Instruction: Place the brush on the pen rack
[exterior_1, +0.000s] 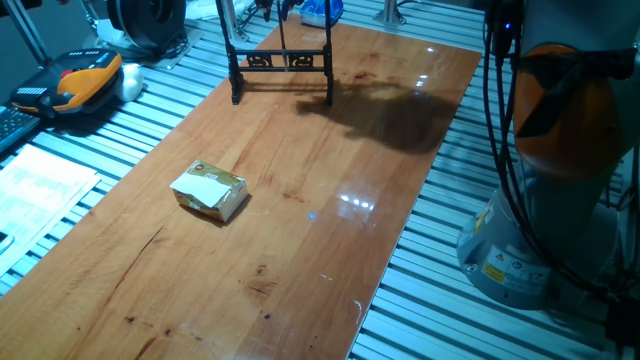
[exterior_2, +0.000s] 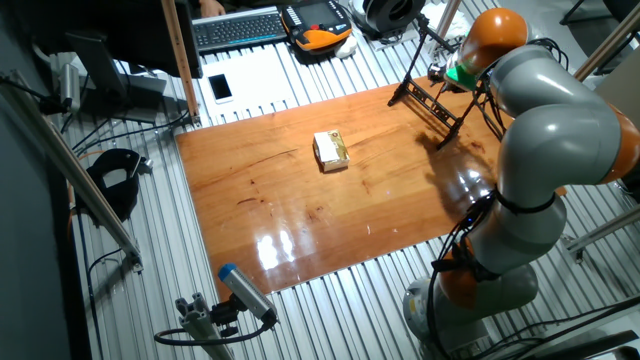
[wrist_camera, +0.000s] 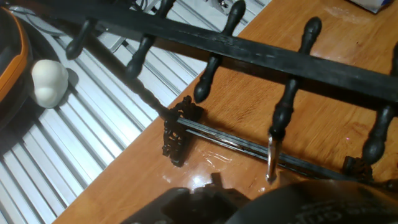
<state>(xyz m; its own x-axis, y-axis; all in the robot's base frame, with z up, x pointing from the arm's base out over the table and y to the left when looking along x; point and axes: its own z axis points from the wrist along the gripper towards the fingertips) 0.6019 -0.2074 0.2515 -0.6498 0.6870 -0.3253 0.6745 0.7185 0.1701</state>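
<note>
Wooden tabletop on slatted metal, with our arm reaching over the far end. Black pen rack stands there; the hand view looks down on its pegged top bar. Yellowish box sits mid-table. We can't spot the brush, nor read whether the gripper is open or closed.

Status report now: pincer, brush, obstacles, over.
Pincer above black carved pen rack, jaws unreadable. Brush not clearly seen. Yellowish box far aside, not blocking.
</note>
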